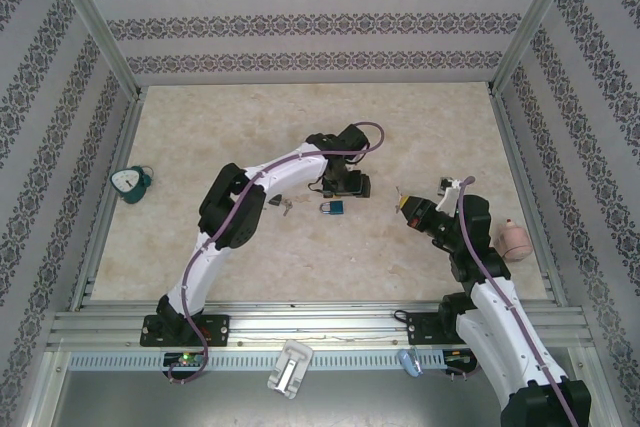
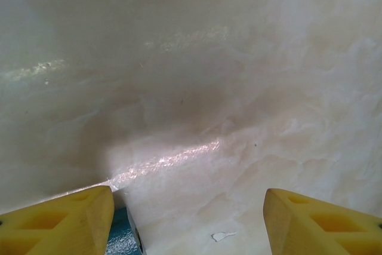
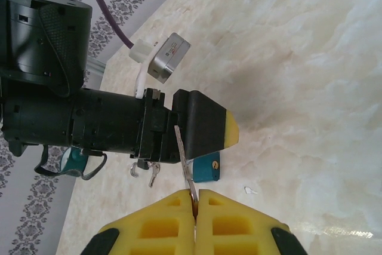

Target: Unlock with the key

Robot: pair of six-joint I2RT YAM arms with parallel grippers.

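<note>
A small teal padlock point(image 1: 333, 208) lies flat on the marble tabletop near the middle. My left gripper point(image 1: 345, 185) hangs just behind and over it, open, nothing between its yellow fingertips point(image 2: 71, 219). In the left wrist view, a corner of the padlock point(image 2: 122, 237) shows by the inner side of the left finger. My right gripper point(image 1: 403, 204) is to the right of the padlock, shut on a silver key point(image 3: 185, 156) whose blade points to the back. The keyhole faces my right gripper point(image 3: 194, 194). The left gripper's black body point(image 3: 203, 125) stands right above the padlock.
Spare keys on a ring point(image 1: 285, 205) lie left of the padlock. A teal and white object point(image 1: 130, 182) sits at the far left, a pink one point(image 1: 513, 239) at the far right. Aluminium rails and patterned walls box in the table point(image 1: 420, 127).
</note>
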